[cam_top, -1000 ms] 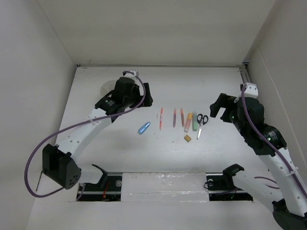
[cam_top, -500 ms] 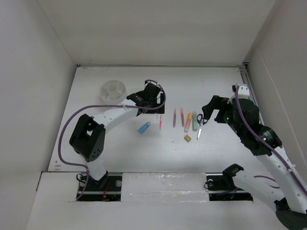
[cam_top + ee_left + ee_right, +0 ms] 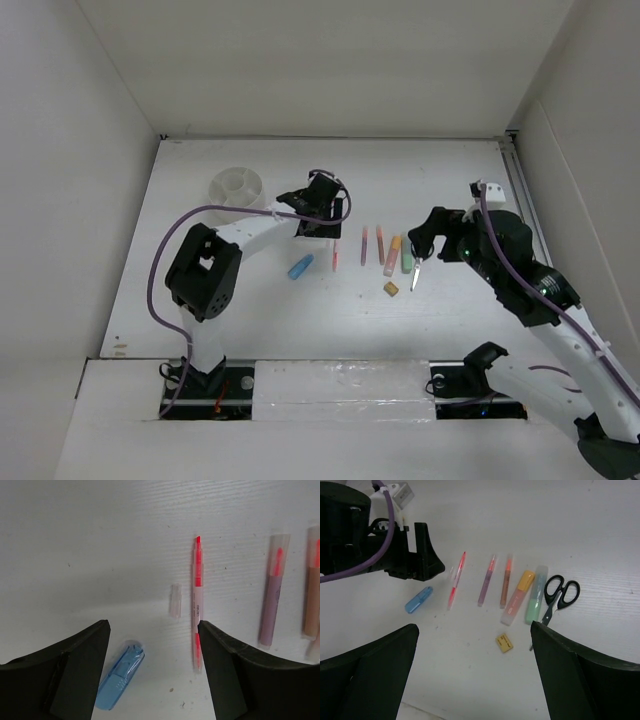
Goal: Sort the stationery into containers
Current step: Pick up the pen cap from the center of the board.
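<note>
The stationery lies in a row mid-table: a blue capsule, a red pen, a pink pen, an orange pen, an orange highlighter, a green highlighter, black-handled scissors and a tan eraser. The round white divided cup stands at the back left. My left gripper is open and empty above the blue capsule and the red pen. My right gripper is open and empty above the scissors, with the eraser between its fingers in its wrist view.
A small clear pen cap lies beside the red pen. White walls close in the table at the back and on both sides. The left arm's purple cable loops over the table's left part.
My left arm has come down and slightly to the right, above the capsule and red pen. My right gripper has moved left and down towards the scissors.
</note>
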Controlling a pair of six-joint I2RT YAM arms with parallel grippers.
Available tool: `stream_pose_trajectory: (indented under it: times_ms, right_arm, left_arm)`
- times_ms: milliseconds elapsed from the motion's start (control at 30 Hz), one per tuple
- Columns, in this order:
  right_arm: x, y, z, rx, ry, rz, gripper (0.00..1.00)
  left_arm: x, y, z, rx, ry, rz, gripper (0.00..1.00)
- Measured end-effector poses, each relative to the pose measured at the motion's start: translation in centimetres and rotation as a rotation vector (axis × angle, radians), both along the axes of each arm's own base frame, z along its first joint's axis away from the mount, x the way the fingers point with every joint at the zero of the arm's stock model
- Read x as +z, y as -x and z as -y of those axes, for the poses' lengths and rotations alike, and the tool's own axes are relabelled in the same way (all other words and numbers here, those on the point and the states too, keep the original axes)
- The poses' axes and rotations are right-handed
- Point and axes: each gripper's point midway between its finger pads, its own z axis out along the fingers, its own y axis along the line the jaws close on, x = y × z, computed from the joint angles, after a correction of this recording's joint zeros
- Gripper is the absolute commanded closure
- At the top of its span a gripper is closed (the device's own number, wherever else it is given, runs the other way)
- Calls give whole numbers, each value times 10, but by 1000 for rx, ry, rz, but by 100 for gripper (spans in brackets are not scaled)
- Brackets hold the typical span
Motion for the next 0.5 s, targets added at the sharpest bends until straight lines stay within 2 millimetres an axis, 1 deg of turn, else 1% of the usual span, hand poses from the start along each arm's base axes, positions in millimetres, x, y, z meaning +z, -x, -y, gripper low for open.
stream_pose_trajectory:
  times_ms: [100,267,500]
  right_arm:
    - [-1,1,-1,7,-5,2,0]
    - [3,4,-3,20,-17,18,0]
    - [8,7,-2,27,-28,31,0]
  left_arm:
    - [-10,2,2,-15,-4,-27,33]
    - [-19,2,5,-30,-11,-44,40]
    - [-36,0,6,-33,-31,-70,43]
